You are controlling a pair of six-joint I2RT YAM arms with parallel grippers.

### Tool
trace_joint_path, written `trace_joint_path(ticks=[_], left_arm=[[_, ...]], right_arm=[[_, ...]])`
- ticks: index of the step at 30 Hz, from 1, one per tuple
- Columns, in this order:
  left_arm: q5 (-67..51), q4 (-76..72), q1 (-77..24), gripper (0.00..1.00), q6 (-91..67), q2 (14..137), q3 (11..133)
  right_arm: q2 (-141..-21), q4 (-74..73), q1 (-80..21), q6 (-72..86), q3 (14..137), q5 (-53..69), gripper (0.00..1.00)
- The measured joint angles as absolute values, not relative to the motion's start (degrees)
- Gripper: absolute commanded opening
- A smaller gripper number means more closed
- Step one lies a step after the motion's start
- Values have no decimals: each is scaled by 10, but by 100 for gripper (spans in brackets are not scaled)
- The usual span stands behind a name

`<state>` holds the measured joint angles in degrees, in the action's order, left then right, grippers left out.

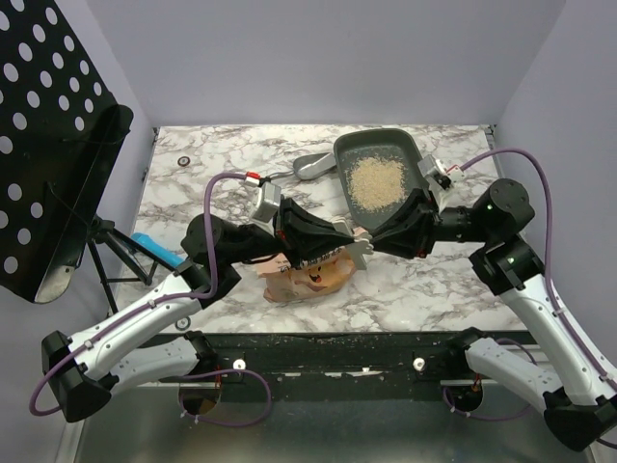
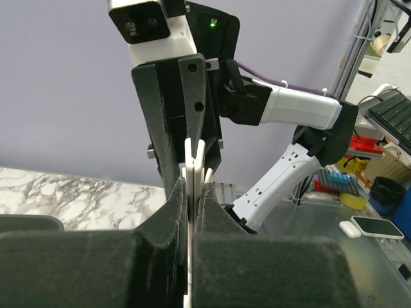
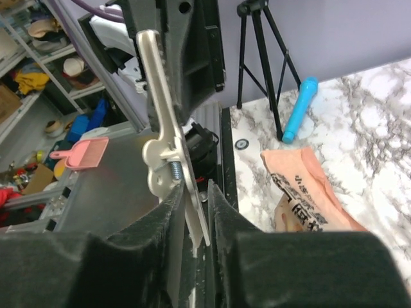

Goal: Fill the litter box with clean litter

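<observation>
Fingers [image 2: 160, 237] of your left gripper [image 2: 194, 205] are pressed together on one white clip [image 2: 195, 160]. Your right gripper [image 3: 196, 196] has the same clip between its fingers, but you cannot tell if they squeeze it. Beyond both grippers, one litter box [image 1: 359, 147] holds one heap of clean litter [image 1: 376, 181]. One grey scoop [image 1: 313, 166] lies just beside it, and one orange bag [image 1: 308, 280] lies below the grippers.
</observation>
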<state>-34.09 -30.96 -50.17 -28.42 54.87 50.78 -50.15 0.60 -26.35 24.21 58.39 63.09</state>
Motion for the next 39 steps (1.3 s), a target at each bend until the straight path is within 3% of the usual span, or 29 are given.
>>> trace_joint_path(ticks=[6,17,39], left_arm=[[-338,-286,-500,0,-265,533,508],[-303,-201,-500,0,-230,490,503],[-290,-143,-500,0,-214,488,502]], right_arm=[[-508,-98,-267,176,602,592,54],[-475,-210,-267,45,672,536,65],[-575,-152,-317,40,672,622,67]])
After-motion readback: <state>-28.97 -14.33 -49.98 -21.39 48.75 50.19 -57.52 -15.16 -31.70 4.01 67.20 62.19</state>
